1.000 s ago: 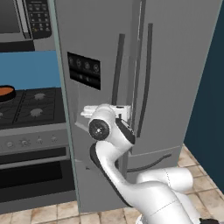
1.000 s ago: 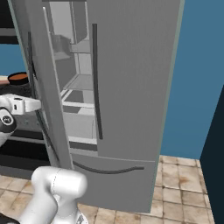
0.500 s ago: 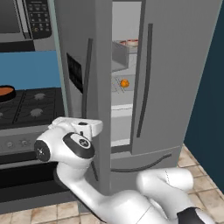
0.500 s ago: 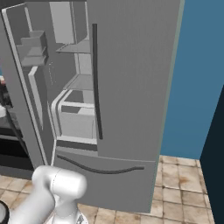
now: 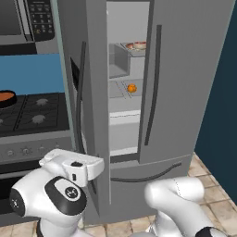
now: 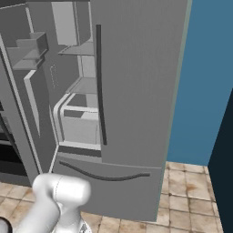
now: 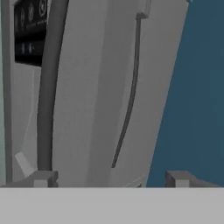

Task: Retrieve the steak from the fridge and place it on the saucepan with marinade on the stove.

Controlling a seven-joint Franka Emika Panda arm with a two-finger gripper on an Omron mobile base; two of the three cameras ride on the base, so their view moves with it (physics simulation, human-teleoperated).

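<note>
The fridge stands with its left door swung out, edge-on to the left base view. On an upper inner shelf lies the red-brown steak. At the far left the black saucepan with orange marinade sits on the stove. My gripper is open, its fingertips wide apart with nothing between them. It faces the door's outer side, and the dark door handle rises just above the left tip. My white hand hangs low in front of the oven.
A small orange ball rests on the shelf below the steak. A microwave hangs above the stove. The open door stands between my hand and the fridge interior with its grey shelves and bins. The right door is closed.
The left fridge door has swung further open. My gripper, shut on the door handle before, has let go and opened. The arm has dropped low and to the left.
</note>
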